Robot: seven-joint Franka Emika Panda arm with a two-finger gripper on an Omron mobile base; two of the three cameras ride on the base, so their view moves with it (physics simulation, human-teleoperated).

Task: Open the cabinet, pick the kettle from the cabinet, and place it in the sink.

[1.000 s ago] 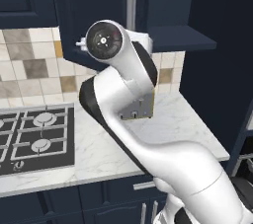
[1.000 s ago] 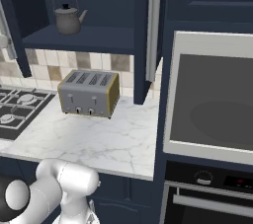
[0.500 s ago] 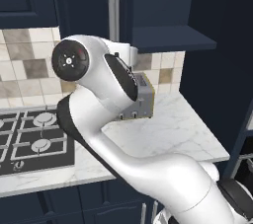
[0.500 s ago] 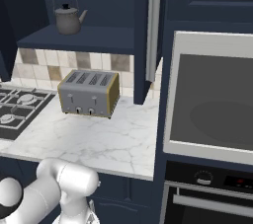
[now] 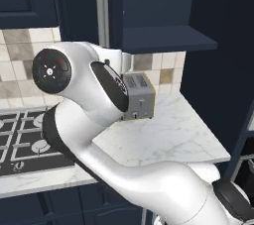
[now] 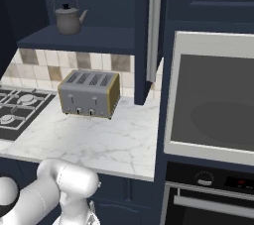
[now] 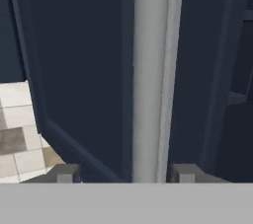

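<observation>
The cabinet stands open, and the grey kettle sits upright at the left of its shelf. In the hand view my gripper is open, one fingertip on each side of a cabinet door's silver bar handle. The right tip sits close to the bar and the left tip stands clear of it. From the left base view that handle shows on the swung-out left door, above my arm. The right door's handle shows edge-on. The sink is out of view.
A silver four-slot toaster stands on the white marble counter below the shelf. A gas hob lies to the left. A built-in microwave and oven fill the tall unit on the right.
The left door's handle has swung further left in the left base view and my arm's elbow has followed it. The kettle and the toaster have stayed put.
</observation>
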